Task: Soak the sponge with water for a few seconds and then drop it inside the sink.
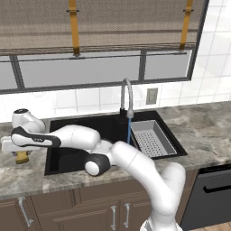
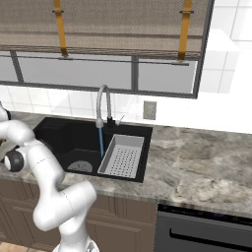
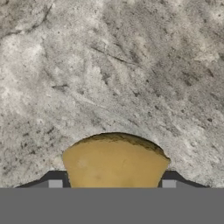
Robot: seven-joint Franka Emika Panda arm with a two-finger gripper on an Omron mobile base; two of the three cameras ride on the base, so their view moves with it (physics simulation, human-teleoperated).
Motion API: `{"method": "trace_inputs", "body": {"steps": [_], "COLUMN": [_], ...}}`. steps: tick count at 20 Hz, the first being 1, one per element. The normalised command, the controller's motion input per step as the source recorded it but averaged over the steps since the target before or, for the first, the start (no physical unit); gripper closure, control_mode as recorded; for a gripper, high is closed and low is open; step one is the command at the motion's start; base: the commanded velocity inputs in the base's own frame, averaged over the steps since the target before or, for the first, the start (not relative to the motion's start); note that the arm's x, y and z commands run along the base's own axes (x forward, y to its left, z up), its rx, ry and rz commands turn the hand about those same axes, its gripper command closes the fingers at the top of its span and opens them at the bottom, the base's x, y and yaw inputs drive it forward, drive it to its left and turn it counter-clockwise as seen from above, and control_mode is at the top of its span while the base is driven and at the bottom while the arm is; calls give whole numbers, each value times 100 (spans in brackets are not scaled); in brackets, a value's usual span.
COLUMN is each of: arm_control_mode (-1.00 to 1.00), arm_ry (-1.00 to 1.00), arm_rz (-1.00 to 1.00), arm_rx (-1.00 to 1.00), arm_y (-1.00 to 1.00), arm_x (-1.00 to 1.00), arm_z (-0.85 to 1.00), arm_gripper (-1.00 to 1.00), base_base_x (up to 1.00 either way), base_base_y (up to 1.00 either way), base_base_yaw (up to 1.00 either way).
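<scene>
Hand view, nearest first: the sponge point(image 3: 114, 162) lies on the marbled counter point(image 3: 131, 78) with a gripper point(image 3: 112, 184) fingertip point(image 3: 55, 183) touching each flank, the claw apparently pinching it. Being light and soft, it will likely squash, so a hold across its middle seems safest. In the base views, water point(image 1: 129, 131) falls from the faucet point(image 1: 126, 97) into the black sink point(image 1: 76, 131).

Flat, even rendered light throughout, with soft faint shadows, no glare, and coarse, slightly blurred textures up close.
</scene>
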Motion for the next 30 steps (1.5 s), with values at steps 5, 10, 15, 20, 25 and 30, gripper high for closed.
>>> {"method": "trace_inputs", "body": {"steps": [5, 10, 15, 20, 25, 30], "arm_control_mode": [-100, -100, -100, -100, -100, -100], "arm_ry": [0, 0, 0, -3, -6, -4], "arm_rz": [0, 0, 0, 0, 0, 0], "arm_rx": [0, 0, 0, 1, 7, 7], "arm_y": [0, 0, -12, -35, -45, -49], "arm_x": [0, 0, 1, -4, -29, -33], "arm_z": [0, 0, 4, 54, 52, 32], "arm_gripper": [100, 100, 100, 100, 100, 100], "base_base_x": [0, 0, 0, 0, 0, 0], "base_base_y": [0, 0, 0, 0, 0, 0], "base_base_yaw": [0, 0, 0, 0, 0, 0]}}
